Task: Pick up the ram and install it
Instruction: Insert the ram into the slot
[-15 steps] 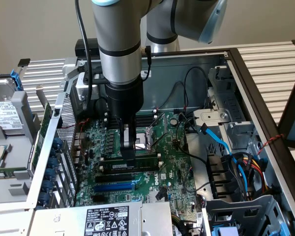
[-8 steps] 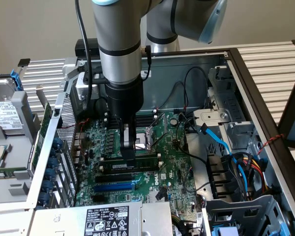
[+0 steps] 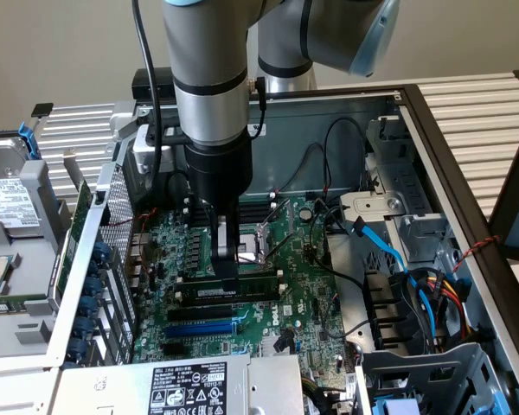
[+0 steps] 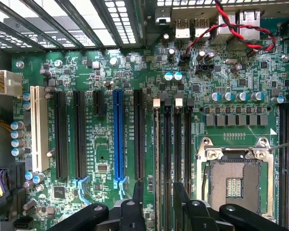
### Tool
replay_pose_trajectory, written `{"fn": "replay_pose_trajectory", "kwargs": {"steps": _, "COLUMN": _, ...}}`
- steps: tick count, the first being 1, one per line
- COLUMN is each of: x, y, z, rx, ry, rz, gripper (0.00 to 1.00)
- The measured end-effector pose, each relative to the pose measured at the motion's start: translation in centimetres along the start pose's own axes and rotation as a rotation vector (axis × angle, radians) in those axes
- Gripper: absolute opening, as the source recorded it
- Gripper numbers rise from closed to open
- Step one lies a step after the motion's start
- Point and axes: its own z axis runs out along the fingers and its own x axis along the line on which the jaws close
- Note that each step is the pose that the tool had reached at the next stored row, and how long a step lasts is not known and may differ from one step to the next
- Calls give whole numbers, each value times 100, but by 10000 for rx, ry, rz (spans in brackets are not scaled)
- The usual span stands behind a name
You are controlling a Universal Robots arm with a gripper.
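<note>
The ram (image 3: 253, 284), a narrow green stick with black chips, stands on edge in a long slot of the motherboard (image 3: 303, 285), just in front of the CPU socket (image 3: 258, 242). In the wrist view the ram (image 4: 157, 144) shows edge-on as a thin line among the black memory slots. My gripper (image 3: 228, 275) hangs straight down over it, near the middle of its length. The jaws are open, one black finger (image 4: 138, 195) on each side of the stick with a small gap to it. Nothing is clamped.
The board lies in an open PC case (image 3: 432, 130). Black and blue expansion slots (image 4: 118, 139) run beside the memory slots. Blue and black cables (image 3: 398, 259) and drive bays sit at the exterior view's right, a power supply (image 3: 190, 389) at the front, a card bracket wall (image 3: 104, 259) at the left.
</note>
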Motion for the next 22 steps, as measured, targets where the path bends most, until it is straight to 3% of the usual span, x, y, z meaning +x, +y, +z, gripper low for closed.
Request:
{"fn": "replay_pose_trajectory", "kwargs": {"steps": 4, "x": 1, "y": 0, "z": -4, "rx": 0, "ry": 11, "rz": -1, "gripper": 29}}
{"fn": "replay_pose_trajectory", "kwargs": {"steps": 6, "x": 1, "y": 0, "z": -4, "rx": 0, "ry": 15, "rz": 0, "gripper": 17}}
{"fn": "replay_pose_trajectory", "kwargs": {"steps": 8, "x": 1, "y": 0, "z": -5, "rx": -1, "ry": 18, "rz": -1, "gripper": 11}}
{"fn": "replay_pose_trajectory", "kwargs": {"steps": 22, "x": 1, "y": 0, "z": -19, "rx": 2, "ry": 16, "rz": 3, "gripper": 11}}
